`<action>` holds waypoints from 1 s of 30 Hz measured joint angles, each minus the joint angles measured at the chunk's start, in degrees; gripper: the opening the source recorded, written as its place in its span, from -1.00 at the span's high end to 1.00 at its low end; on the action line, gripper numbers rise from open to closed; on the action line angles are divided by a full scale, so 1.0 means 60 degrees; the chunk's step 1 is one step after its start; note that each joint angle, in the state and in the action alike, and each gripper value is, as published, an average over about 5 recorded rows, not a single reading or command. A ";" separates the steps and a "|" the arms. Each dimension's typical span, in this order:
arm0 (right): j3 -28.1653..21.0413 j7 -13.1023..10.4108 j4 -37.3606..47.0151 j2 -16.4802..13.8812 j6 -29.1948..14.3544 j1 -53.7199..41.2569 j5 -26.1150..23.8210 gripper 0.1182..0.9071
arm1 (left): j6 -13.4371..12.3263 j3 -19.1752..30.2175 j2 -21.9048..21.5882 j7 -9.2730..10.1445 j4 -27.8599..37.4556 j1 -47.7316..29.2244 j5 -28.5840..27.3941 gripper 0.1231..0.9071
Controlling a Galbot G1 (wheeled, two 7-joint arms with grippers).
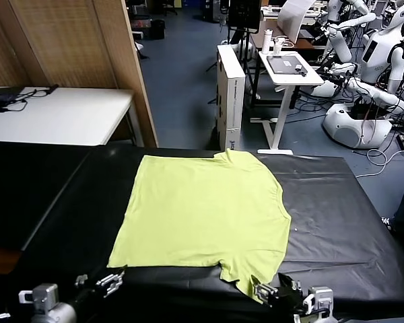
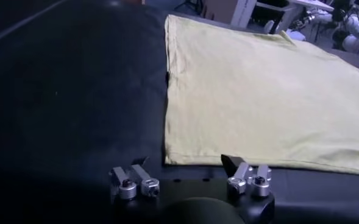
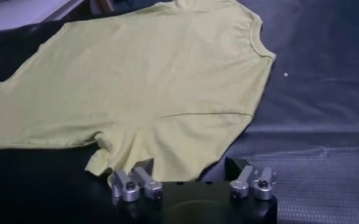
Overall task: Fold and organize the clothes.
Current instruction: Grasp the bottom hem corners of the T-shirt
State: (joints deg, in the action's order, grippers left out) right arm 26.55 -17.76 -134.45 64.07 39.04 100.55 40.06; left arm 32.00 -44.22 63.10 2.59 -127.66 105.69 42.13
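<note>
plain lime-green T-shirt (image 1: pixel 205 212), black table cover (image 1: pixel 337 215)

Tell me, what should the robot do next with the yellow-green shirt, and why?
Probably lower the right gripper onto the near sleeve and pinch it. The T-shirt lies spread flat on the black table cover, not yet folded. Both grippers are open and hold nothing; the right one sits at that sleeve's edge, the left gripper beside the shirt's near hem corner.

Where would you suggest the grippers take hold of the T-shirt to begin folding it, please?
Probably at the near edge of the T-shirt, from the robot's side. The shirt lies flat sideways: the left gripper sits open by the hem corner, the right gripper open at the near sleeve, whose rumpled edge offers a pinch.
</note>
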 joint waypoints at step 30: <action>0.1171 0.0329 -0.0976 -0.0363 0.0399 0.0681 -0.0050 0.94 | -0.0188 -0.0385 0.0383 0.0066 -0.1096 0.0818 -0.0333 0.95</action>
State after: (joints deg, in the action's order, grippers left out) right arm 33.57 -15.79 -140.30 61.89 41.43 104.63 39.76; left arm 30.87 -46.53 65.40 2.99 -134.24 110.60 40.13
